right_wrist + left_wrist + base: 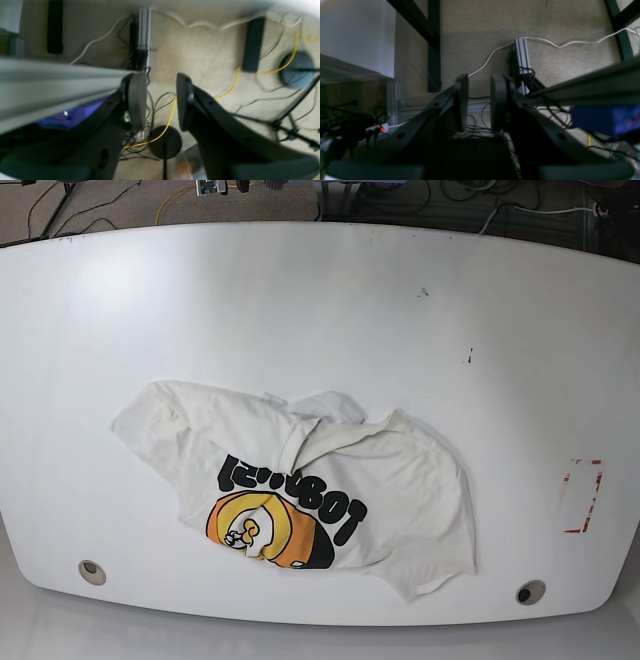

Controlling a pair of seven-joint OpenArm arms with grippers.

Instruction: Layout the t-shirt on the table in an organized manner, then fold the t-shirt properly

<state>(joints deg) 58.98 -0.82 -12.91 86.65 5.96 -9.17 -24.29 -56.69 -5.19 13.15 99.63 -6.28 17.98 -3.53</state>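
The white t-shirt (pixel 300 480) lies rumpled on the table (pixel 320 310), in the front half, slightly left of centre. Its orange-yellow round graphic (pixel 268 530) and black lettering face up, and cloth is bunched and folded over near the collar. Neither arm shows in the base view. In the left wrist view, my left gripper (pixel 480 81) is mostly shut with nothing between its pads, hanging over the carpeted floor. My right gripper (pixel 160 77) is partly open and empty, over floor and cables in the right wrist view. The wrist views show neither shirt nor tabletop.
A red-outlined rectangle mark (pixel 582 496) sits near the table's right edge. Two round grommet holes (pixel 92 571) (pixel 530 592) lie along the front edge. Below the grippers are an aluminium frame rail (pixel 590 86), tangled cables (pixel 480 125) and a yellow cable (pixel 170 117).
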